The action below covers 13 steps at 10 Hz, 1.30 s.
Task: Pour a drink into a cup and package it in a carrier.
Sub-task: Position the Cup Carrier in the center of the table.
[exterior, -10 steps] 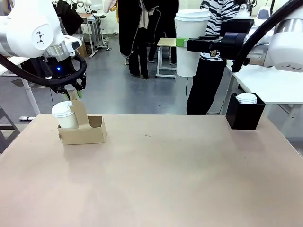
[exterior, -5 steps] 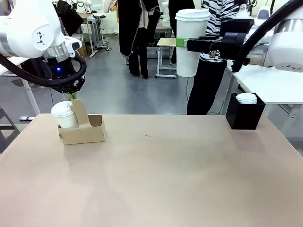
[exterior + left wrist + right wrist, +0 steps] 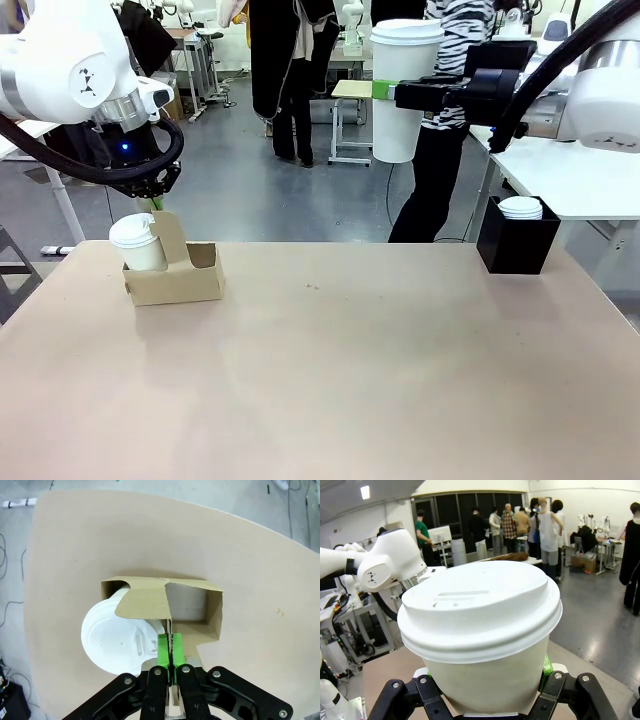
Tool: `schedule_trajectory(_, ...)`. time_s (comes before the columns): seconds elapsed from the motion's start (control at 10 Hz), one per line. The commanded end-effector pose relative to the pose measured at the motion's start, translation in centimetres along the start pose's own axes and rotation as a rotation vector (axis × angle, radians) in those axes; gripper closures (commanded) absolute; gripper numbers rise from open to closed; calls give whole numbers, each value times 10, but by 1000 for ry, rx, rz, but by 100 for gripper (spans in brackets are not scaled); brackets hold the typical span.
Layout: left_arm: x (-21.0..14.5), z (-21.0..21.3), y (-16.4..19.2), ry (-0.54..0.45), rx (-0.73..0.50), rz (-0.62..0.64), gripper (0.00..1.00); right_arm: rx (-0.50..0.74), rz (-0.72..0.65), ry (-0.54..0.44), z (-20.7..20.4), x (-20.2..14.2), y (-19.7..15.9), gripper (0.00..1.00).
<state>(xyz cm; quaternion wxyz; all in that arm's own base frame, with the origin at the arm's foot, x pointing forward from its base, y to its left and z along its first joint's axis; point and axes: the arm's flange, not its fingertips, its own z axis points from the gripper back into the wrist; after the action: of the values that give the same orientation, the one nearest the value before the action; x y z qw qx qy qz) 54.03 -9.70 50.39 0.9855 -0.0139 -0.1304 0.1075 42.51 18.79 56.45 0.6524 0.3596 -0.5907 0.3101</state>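
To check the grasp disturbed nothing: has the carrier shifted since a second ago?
No. The carrier keeps its spot against the table's far edge; the left gripper grips its handle.

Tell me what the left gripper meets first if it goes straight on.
The left gripper is shut on the carrier's handle; going on, it would probably press into the carrier's base beside the cup.
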Motion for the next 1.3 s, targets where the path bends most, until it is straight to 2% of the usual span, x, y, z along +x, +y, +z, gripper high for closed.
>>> schedule_trajectory(0.0,-6,15,-2,-7,8,32,98,-2,-1,-27,-6,3,0,20)
schedule_trajectory(0.1,-15,31,-9,8,9,57,98,-2,-1,-27,-6,3,0,20)
schedule_trajectory(0.3,-45,73,-36,-32,26,76,98,-2,-1,-27,-6,3,0,20)
schedule_trajectory(0.6,-108,112,-108,-26,42,38,98,-2,-1,-27,-6,3,0,20)
schedule_trajectory(1.2,-203,81,-216,-33,56,-59,98,-2,-1,-27,-6,3,0,20)
